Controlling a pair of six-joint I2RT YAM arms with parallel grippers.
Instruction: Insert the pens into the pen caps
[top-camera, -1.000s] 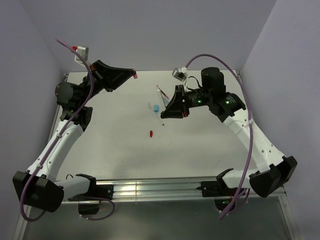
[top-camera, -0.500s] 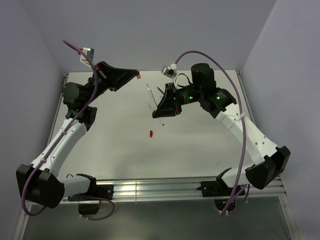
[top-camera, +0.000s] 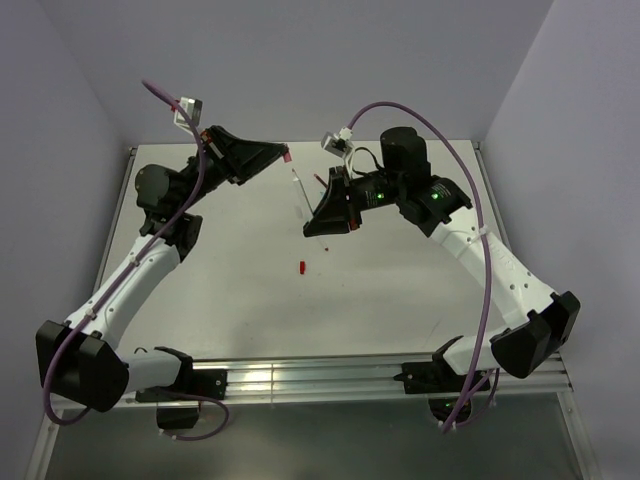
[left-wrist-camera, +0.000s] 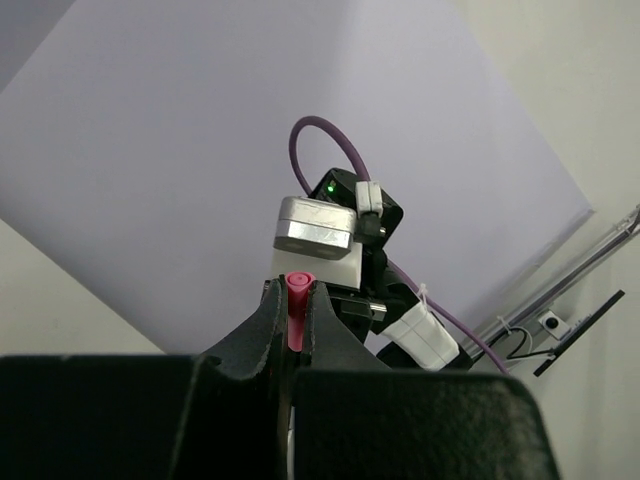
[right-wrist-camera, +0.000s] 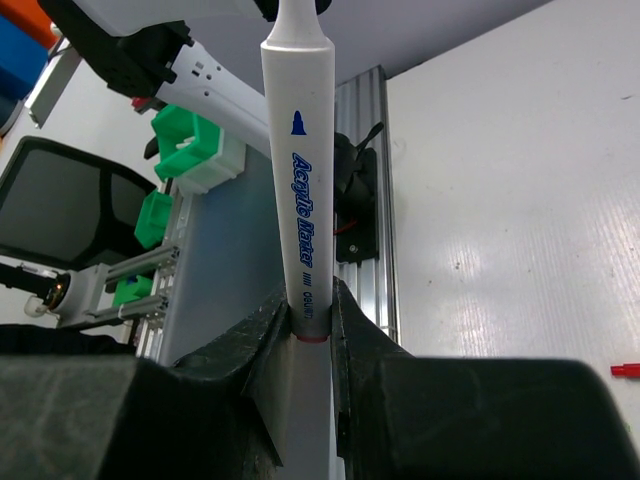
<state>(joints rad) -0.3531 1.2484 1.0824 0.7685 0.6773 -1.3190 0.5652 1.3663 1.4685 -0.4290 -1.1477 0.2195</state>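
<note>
My left gripper (top-camera: 279, 152) is raised at the back left and shut on a small pink-red pen cap (top-camera: 287, 156). In the left wrist view the cap (left-wrist-camera: 297, 300) stands between the fingertips, open end outward. My right gripper (top-camera: 312, 228) is shut on a white pen (top-camera: 299, 195) that points up and back toward the cap, its tip a short gap away. In the right wrist view the pen (right-wrist-camera: 297, 170) reads "Acrylic Marker" and rises from the jaws. A loose red cap (top-camera: 302, 266) lies on the table, also at the right wrist view's edge (right-wrist-camera: 625, 369). The light blue cap is hidden.
A white table (top-camera: 400, 290) lies between lilac walls. A thin red-tipped pen (top-camera: 319, 179) shows just behind the right gripper. An aluminium rail (top-camera: 300, 378) runs along the near edge between the arm bases. Purple cables loop above both wrists.
My right gripper kept the white pen up and swung left. My left gripper moved right with the cap, closing the gap to the pen tip. The light blue cap went out of sight.
</note>
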